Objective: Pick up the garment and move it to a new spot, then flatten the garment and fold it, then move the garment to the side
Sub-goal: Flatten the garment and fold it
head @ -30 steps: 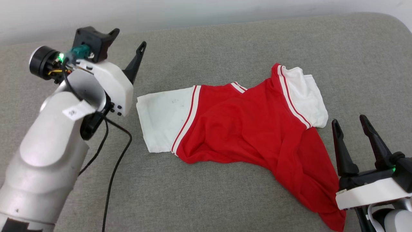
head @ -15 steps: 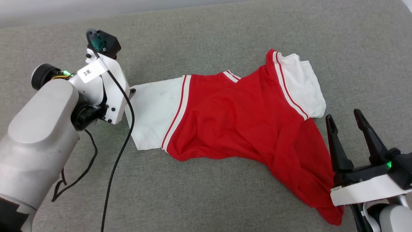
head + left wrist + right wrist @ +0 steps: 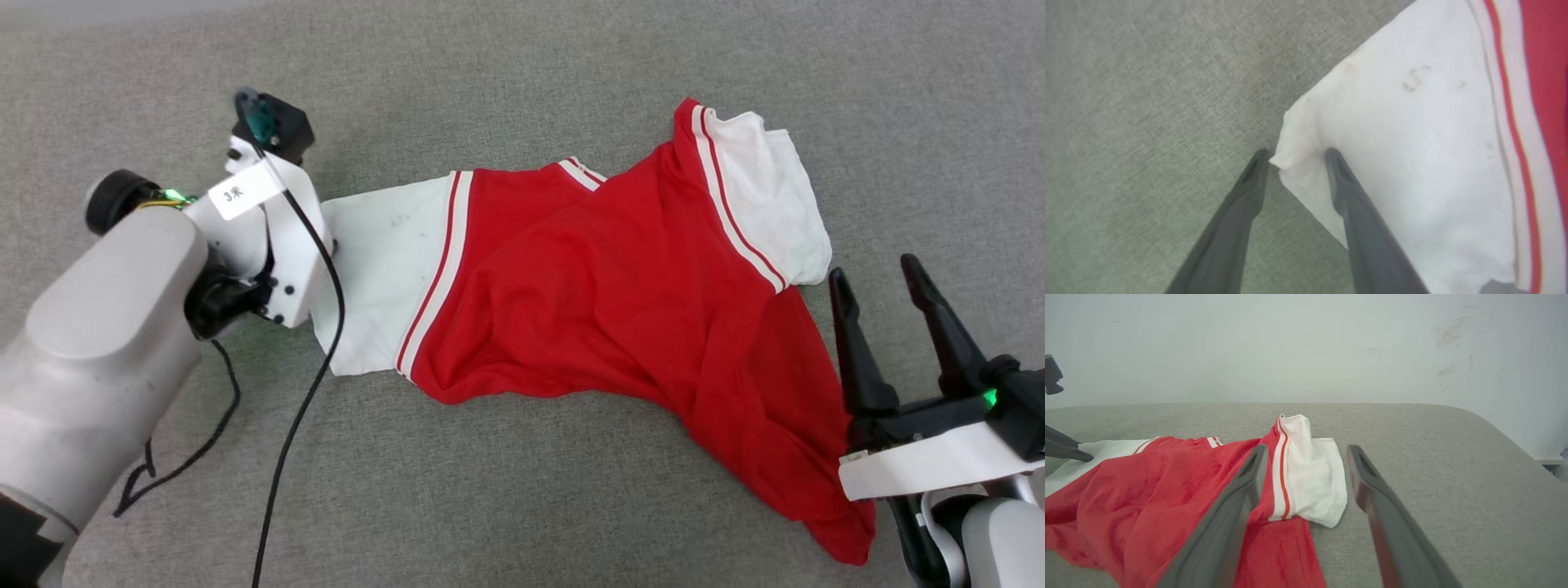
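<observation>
Garment point(image 3: 620, 310) lies with its sleeve corner between the parted left pincer point(image 3: 1296, 158), the right pincer point(image 3: 873, 273) gaping empty beside it.

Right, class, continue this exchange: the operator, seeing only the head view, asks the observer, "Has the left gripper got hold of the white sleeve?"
Observer: No. The left wrist view shows the left gripper open, the sleeve corner of the garment between its fingers.
Operator: Are both fingers over fabric?
Observer: One overlaps the sleeve; the other lies over the grey surface beside the corner.
Operator: Anything from the right wrist?
Observer: The right gripper points at the other sleeve, whose striped edge stands up in a ridge.
</observation>
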Available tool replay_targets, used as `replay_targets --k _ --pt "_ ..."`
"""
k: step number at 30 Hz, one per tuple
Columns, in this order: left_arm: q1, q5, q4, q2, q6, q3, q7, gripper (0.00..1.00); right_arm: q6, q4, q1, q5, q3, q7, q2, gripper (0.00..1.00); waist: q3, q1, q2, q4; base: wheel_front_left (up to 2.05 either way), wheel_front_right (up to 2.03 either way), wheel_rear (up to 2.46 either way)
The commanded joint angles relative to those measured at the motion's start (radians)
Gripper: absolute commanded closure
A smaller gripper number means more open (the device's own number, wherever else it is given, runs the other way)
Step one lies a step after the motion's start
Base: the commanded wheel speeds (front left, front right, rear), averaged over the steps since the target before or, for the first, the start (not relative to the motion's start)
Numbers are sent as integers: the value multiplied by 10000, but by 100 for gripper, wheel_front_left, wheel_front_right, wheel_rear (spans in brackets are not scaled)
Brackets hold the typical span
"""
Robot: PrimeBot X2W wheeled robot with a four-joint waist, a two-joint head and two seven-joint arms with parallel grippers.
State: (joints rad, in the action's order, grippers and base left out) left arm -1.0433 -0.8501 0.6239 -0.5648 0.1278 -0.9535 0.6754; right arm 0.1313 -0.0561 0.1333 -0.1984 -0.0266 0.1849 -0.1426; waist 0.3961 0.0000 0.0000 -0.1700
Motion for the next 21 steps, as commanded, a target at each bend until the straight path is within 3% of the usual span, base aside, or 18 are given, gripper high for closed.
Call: replay_targets --k 1,9,14,21 --pt "497 -135 56 40 25 -435 -145 100 -11 27 170 60 93 51 -25 0 -82 0 0 75 0 0 0" --pt "306 -78 -247 -342 -4 -247 -2625 100 -11 -226 479 17 670 -291 -562 0 -682 0 0 429 0 0 0" --pt "709 -275 -723 -613 -227 213 -3819 100 -9 -406 853 -112 1219 -978 -1416 0 -1021 0 0 799 0 0 0" --pt "1530 -435 -1995 -1305 -869 605 -4556 100 -11 -543 1600 -467 1222 -2775 -2965 0 -1167 0 0 1386 0 0 0"
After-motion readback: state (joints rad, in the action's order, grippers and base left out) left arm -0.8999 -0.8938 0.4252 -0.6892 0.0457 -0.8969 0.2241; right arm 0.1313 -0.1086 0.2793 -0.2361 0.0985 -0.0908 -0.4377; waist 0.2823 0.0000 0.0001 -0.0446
